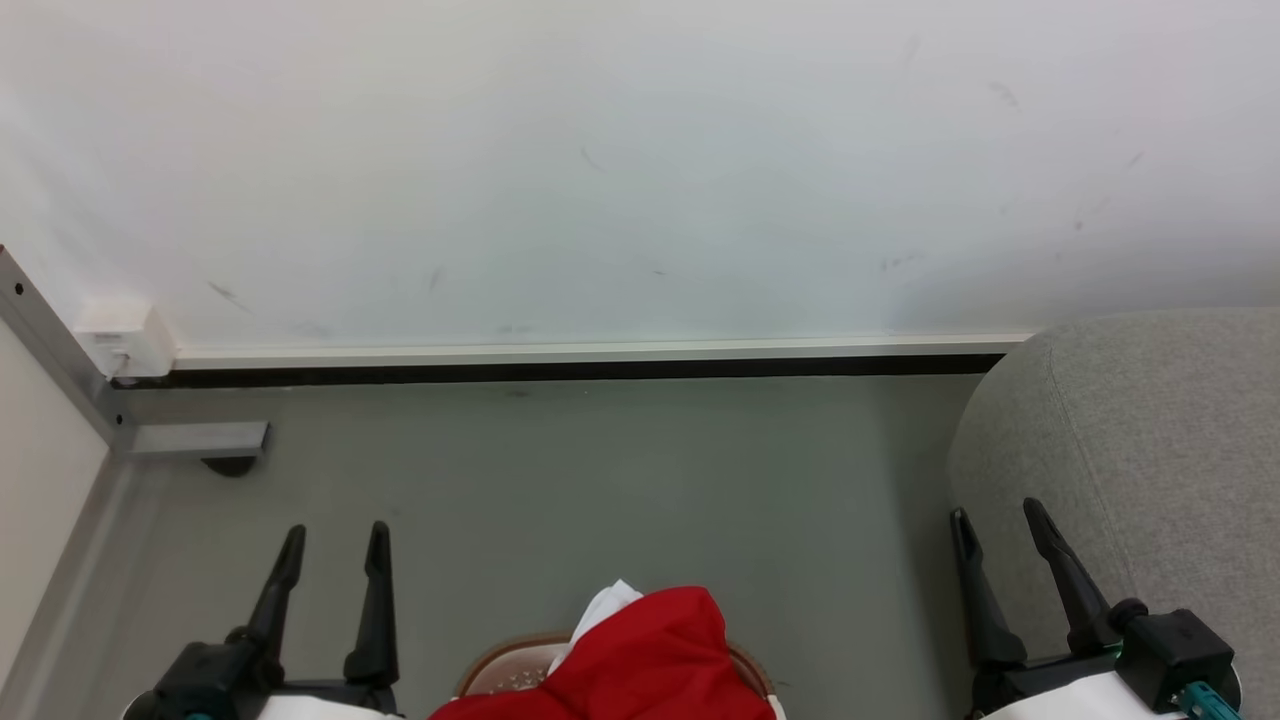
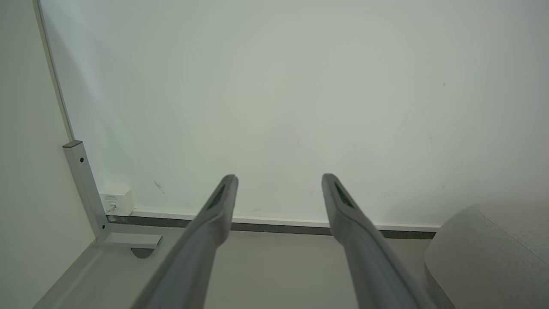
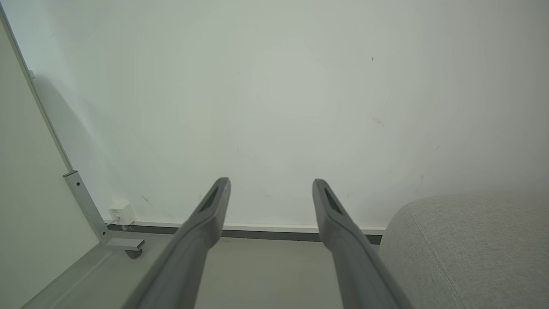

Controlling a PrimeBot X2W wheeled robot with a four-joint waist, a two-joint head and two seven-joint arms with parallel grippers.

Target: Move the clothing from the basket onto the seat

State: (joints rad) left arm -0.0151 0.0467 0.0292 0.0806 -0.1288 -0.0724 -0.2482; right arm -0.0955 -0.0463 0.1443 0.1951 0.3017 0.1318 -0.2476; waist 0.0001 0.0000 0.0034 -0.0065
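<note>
Scuffed white wall [image 1: 640, 150], grey floor [image 1: 620, 480]

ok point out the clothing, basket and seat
bright red fabric clothing [image 1: 650, 655], head view, red fold
white perforated plastic basket [image 1: 508, 682], head view, left wall
light grey fabric seat [image 1: 1150, 430], head view, rounded top

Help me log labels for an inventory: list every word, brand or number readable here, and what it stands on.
None can be read.
The small white wall box carries a tiny grey mark, too small to read.
The clothing, basket and seat show no lettering.
</note>
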